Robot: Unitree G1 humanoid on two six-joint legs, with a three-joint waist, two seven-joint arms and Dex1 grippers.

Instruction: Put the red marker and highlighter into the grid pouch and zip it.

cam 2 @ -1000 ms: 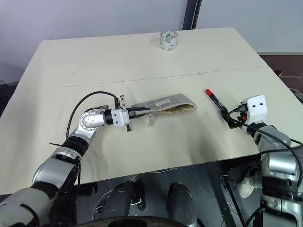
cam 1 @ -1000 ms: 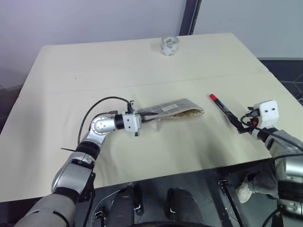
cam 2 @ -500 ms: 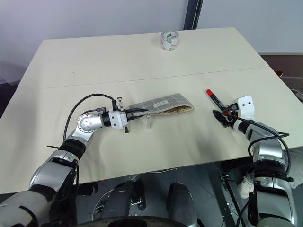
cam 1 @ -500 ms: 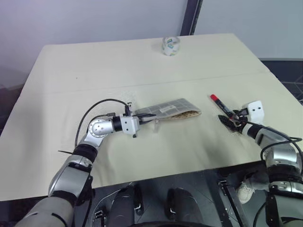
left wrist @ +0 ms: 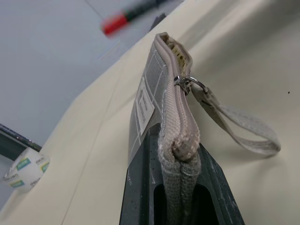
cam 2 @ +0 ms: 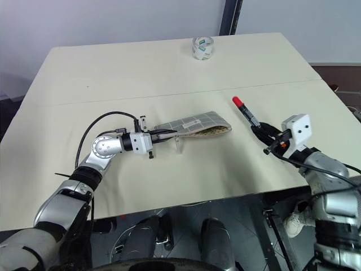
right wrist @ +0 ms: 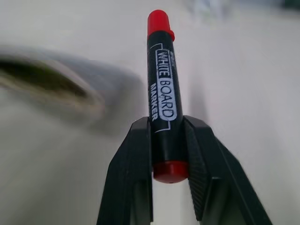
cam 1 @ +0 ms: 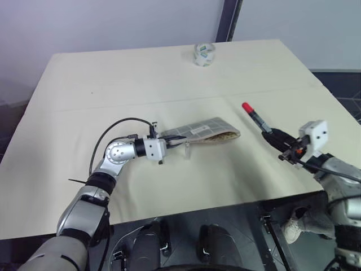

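A cream worktop [cam 1: 169, 79] fills the middle of the frame, a pale wall [cam 1: 113, 25] runs across the top with a dark post [cam 1: 227, 20] at upper centre, and dark floor [cam 1: 338, 84] shows at the right edge.

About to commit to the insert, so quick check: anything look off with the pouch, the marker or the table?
Nothing stands out. The left gripper holds the grid pouch by its closed end, mouth open toward the right gripper, which pinches the red marker near its rear end. A tape roll sits at the table's far edge.
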